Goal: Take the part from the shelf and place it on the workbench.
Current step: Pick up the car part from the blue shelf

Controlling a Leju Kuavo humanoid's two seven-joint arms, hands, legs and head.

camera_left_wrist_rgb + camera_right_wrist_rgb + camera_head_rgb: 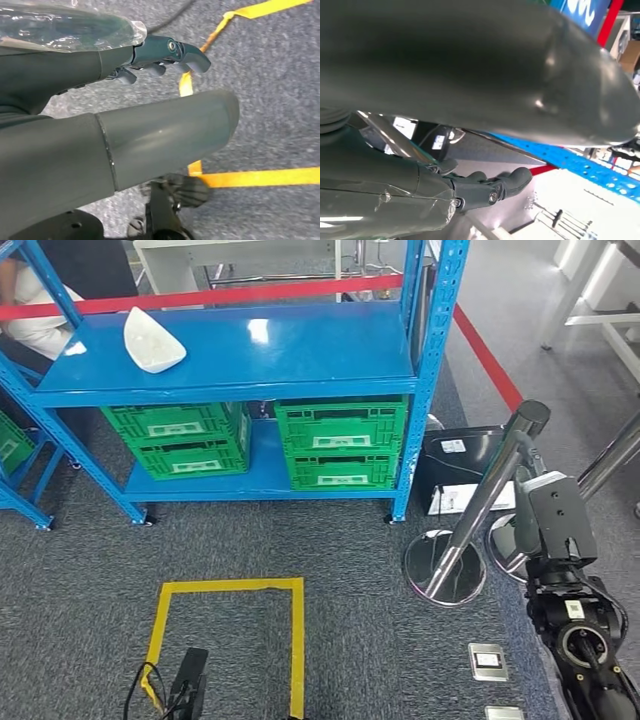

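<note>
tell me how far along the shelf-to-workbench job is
Nothing looks done yet: the white part sits on the blue shelf's upper deck, untouched. In hand: nothing; the left hand hangs over the carpet near the yellow tape, holding nothing, and the right hand is also empty. Left: reach, grasp, carry to the workbench.

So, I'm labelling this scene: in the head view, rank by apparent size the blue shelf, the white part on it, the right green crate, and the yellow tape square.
1. blue shelf
2. yellow tape square, nearer the camera
3. right green crate
4. white part
</note>
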